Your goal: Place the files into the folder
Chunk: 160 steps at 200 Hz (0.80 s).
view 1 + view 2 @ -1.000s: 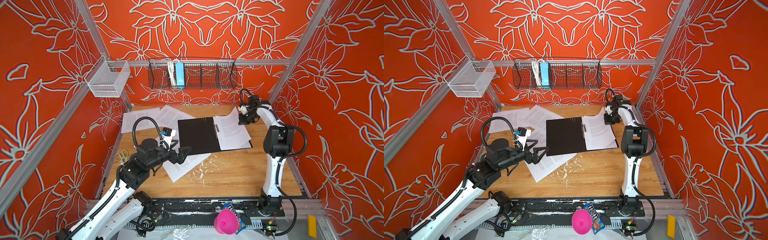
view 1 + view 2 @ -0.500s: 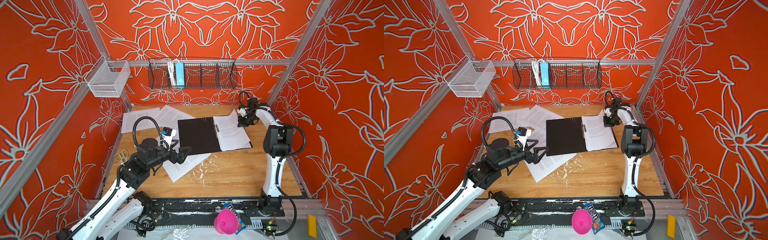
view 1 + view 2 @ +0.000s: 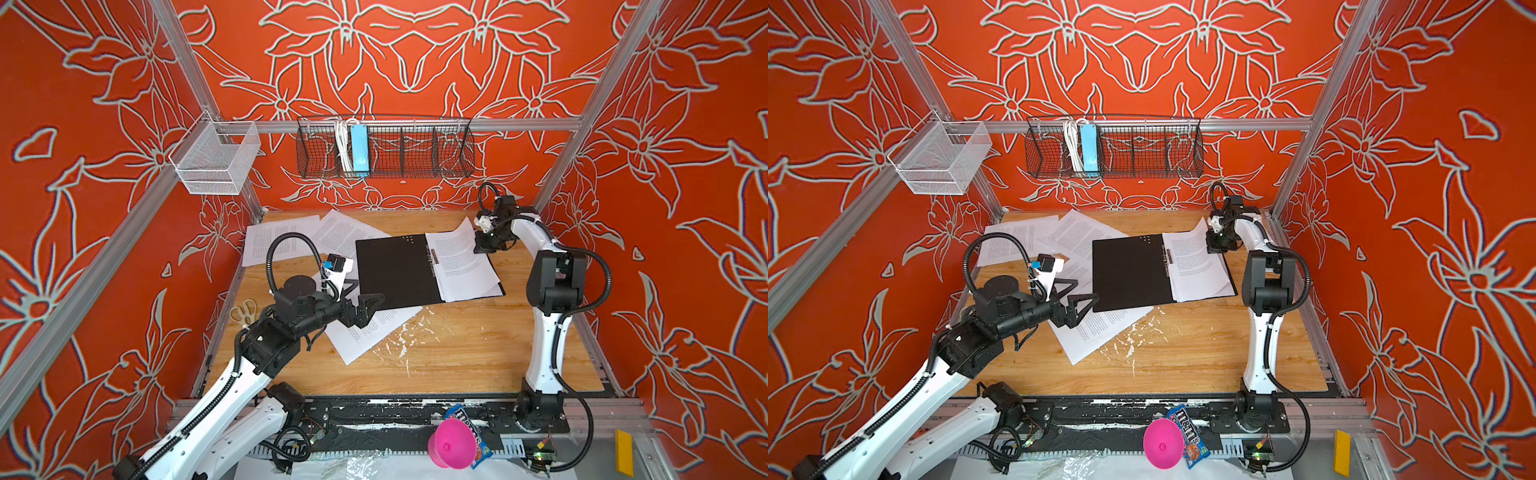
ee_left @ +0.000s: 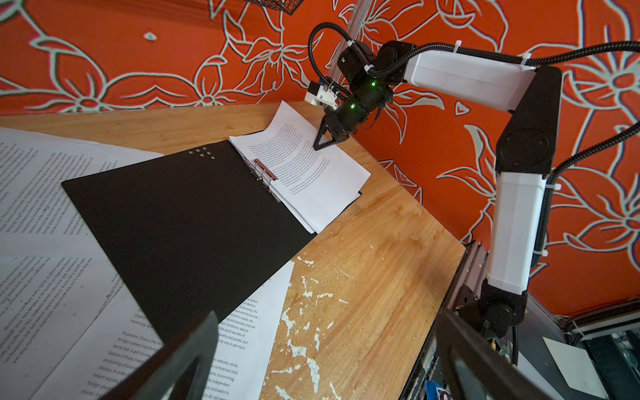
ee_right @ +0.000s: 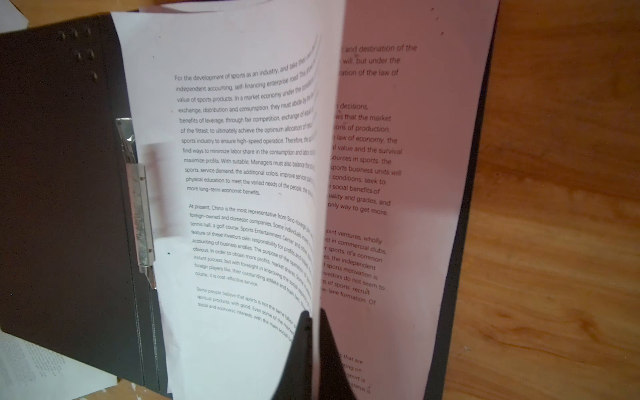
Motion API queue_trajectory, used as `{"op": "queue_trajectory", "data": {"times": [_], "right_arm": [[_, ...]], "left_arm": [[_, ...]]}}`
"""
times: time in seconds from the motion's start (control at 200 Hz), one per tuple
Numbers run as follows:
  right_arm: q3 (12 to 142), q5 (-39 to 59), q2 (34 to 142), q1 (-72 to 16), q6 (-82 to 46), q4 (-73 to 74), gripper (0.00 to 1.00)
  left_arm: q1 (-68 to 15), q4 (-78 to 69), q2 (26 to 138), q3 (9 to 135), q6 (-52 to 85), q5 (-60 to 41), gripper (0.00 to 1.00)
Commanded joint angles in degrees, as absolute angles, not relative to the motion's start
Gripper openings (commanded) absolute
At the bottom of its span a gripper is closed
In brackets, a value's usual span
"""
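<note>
Over the last second the right pincer (image 3: 483, 246), clamped on the far outer edge of one printed sheet (image 3: 451, 245), came in and down toward the open folder (image 3: 395, 270). The sheet lay lower over the stack (image 3: 471, 282) on the folder's right half, though its gripped edge was still lifted and curled. I judged this file nearly delivered, with release the remaining move. The left pincer (image 3: 370, 291) had not shifted. It hovered with jaws wide and empty at the folder's near left corner, above a loose sheet (image 3: 365, 336) on the bench (image 3: 457, 353). Two more sheets (image 3: 282, 241) lay at the far left, outside the folder.

The folder's outer face was turned down and unseen. The black left cover hid part of the sheet beneath it. The stack's sheets could not be counted, and in the right wrist view the curled sheet masked much of the page below. Whether any sheet sat under the metal clip (image 3: 432, 259) could not be told.
</note>
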<state>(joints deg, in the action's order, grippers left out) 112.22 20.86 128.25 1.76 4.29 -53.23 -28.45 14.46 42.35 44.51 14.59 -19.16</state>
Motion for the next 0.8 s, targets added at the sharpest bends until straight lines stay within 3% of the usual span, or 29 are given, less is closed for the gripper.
{"op": "queue_trajectory", "data": {"times": [0.0,0.796], "right_arm": [[111.89,22.95,126.54,1.84,2.43,-53.27,0.00],[107.49,28.98,122.25,1.59,-3.94,-50.47,0.00]], "left_arm": [[-28.10,13.15,42.36,44.38,14.72,-19.66,0.97],[-28.04,13.11,42.01,44.38,14.84,-20.13,0.98]]}}
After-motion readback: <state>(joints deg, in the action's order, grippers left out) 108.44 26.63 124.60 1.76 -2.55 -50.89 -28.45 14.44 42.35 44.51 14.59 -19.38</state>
